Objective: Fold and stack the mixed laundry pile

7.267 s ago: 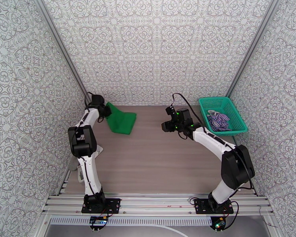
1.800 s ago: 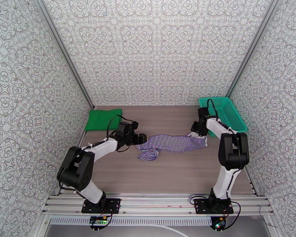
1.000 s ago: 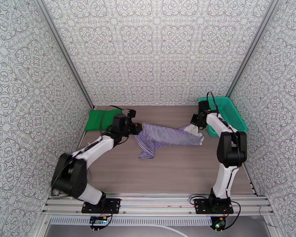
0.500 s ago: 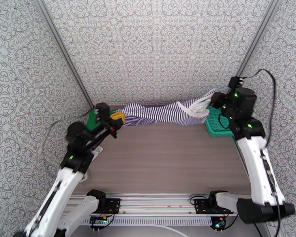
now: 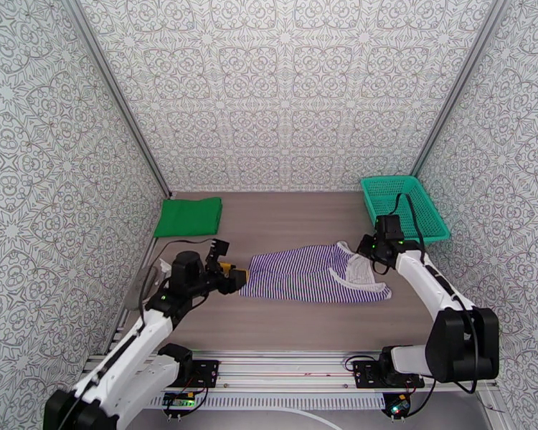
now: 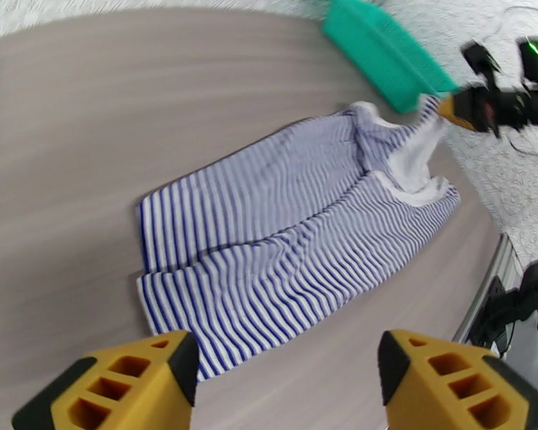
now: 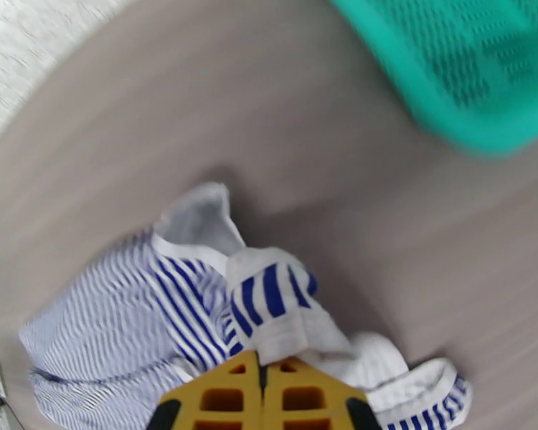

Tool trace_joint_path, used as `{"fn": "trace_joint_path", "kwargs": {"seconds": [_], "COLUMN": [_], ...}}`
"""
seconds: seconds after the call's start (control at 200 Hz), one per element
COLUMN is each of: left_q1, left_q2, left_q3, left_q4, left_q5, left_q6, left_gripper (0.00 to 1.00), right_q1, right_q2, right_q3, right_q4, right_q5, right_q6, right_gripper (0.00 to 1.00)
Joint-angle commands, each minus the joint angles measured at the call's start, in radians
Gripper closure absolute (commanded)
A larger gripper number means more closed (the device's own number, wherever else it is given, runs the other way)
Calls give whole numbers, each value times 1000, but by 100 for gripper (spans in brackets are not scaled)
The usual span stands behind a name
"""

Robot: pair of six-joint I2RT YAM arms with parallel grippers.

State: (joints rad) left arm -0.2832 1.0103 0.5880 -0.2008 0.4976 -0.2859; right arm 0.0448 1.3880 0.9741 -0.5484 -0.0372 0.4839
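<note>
The purple-and-white striped shirt [image 5: 308, 275] lies spread flat across the middle of the table, white collar trim at its right end. My left gripper [image 5: 234, 278] hovers just off the shirt's left hem; in the left wrist view its yellow fingers [image 6: 125, 381] stand wide apart, open, above the hem of the shirt [image 6: 283, 231] with nothing between them. My right gripper [image 5: 362, 248] is shut on a bunched bit of striped fabric at the collar end, its pads [image 7: 229, 392] pressed together on it. The green cloth [image 5: 189, 216] lies folded at the back left.
A teal mesh basket [image 5: 404, 207] stands at the back right corner, close behind my right arm, and its rim [image 7: 441, 116] crosses the right wrist view. Patterned walls close in the table on three sides. Bare wood lies in front of the shirt.
Half a second ago both arms held the shirt stretched in the air at the back. It now lies flat mid-table, and my left gripper has opened and let go of it.
</note>
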Motion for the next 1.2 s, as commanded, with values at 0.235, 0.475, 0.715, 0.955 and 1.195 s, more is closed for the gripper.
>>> {"fn": "trace_joint_path", "kwargs": {"seconds": [0.235,0.475,0.715,0.955,1.195], "left_q1": [-11,-45,-118,-182,-152], "left_q2": [587,906,1027,1078,865], "left_q3": [422,725,840,892,835], "left_q4": [-134,-341,-464,-526,-269], "left_q5": [-122,-201,-297,-328,-359], "left_q6": [46,116,141,188,210], "left_gripper": [34,39,37,77,100], "right_q1": [-1,-2,-2,-2,-2], "right_q2": [15,4,55,138,189], "right_q3": [3,6,19,112,297], "right_q4": [28,19,46,59,47], "right_q5": [53,71,33,0,-66], "right_q6": [-49,-61,-40,-38,-33], "right_gripper": [100,100,100,100,100]}}
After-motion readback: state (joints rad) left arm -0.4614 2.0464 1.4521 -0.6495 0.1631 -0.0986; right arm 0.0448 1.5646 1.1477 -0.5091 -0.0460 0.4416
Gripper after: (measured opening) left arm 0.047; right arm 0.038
